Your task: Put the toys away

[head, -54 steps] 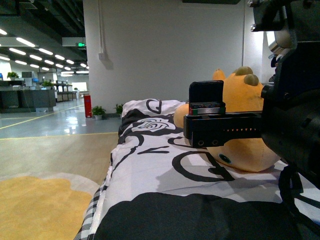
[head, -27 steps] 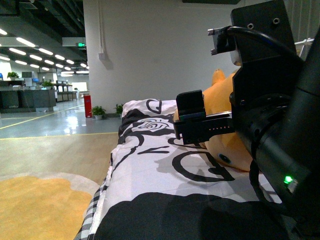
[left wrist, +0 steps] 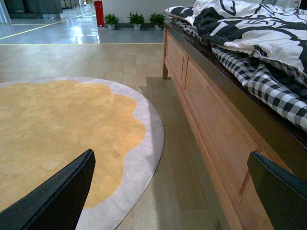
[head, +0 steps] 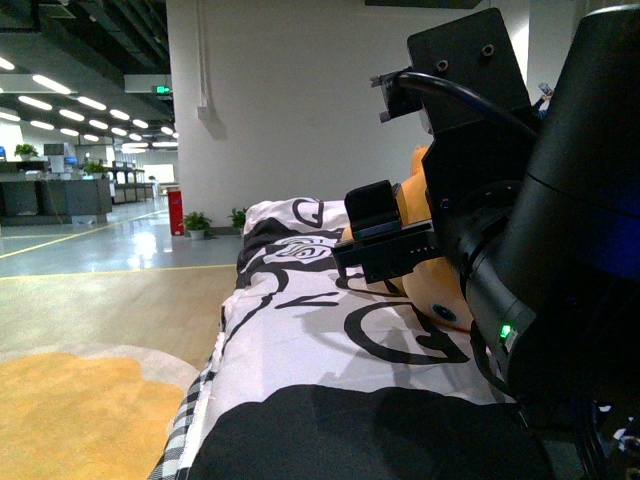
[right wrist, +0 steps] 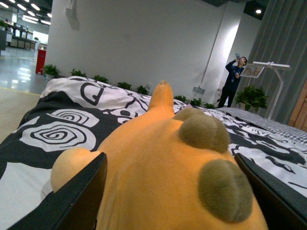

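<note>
Plush toy [head: 440,298] lies on the bed [head: 300,300] in the front view, not yet put away; in the left wrist view the left pincer [left wrist: 168,201] gapes empty over the floor [left wrist: 96,57]; in the right wrist view the right pincer [right wrist: 168,191] spreads wide either side of the toy, gripping nothing yet

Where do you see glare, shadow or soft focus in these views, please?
Front view: ceiling lights glare off the polished floor, and the right arm is a dark, underexposed mass. Left wrist view: floor sheen near the red object; the rug evenly lit. Right wrist view: the plush toy looms close, slightly soft.
</note>
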`<state>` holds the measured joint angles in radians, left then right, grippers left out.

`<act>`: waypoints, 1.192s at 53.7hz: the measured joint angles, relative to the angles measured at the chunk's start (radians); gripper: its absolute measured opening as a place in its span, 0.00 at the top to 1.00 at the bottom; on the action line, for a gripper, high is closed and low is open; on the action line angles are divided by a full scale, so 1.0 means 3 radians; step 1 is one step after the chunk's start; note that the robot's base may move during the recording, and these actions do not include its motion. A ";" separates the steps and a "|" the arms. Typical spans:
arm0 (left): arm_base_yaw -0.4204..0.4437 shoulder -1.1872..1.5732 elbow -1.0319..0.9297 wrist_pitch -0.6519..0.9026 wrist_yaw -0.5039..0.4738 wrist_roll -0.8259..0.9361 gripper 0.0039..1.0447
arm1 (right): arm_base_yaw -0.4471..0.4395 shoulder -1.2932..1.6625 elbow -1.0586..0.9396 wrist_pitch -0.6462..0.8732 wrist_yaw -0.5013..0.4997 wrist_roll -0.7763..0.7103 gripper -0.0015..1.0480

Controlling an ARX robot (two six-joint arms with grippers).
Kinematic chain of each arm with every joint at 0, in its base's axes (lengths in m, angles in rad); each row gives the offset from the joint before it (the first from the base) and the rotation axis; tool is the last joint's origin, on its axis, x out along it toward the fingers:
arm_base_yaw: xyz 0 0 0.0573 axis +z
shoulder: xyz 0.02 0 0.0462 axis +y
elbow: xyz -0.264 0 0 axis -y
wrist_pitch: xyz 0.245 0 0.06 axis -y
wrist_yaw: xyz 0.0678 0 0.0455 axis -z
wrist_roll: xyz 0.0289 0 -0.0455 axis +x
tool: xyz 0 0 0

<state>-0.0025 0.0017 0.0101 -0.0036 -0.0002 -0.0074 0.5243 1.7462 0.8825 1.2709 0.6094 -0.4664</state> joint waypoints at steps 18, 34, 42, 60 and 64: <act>0.0000 0.0000 0.0000 0.0000 0.0000 0.0000 0.06 | -0.0024 -0.0029 -0.0069 -0.0014 -0.0128 -0.0066 0.80; 0.0000 0.0000 0.0000 0.0000 0.0000 0.0000 0.06 | -0.0238 -0.0458 -0.0136 -0.0746 -0.0772 0.0641 0.93; 0.0000 0.0000 0.0000 0.0000 0.0000 0.0000 0.06 | -0.0290 -0.0907 -0.0263 -0.1146 -0.1296 0.0987 0.93; 0.0000 0.0000 0.0000 0.0000 0.0000 0.0000 0.06 | -0.0327 -0.2108 -0.0581 -0.1977 -0.2167 0.1635 0.93; 0.0000 0.0000 0.0000 0.0000 0.0000 0.0000 0.06 | -0.0346 -0.2298 -0.0633 -0.2080 -0.2188 0.1738 0.93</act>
<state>-0.0025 0.0017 0.0101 -0.0036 -0.0002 -0.0074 0.4206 1.0569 0.6926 0.6468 -0.0471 0.0551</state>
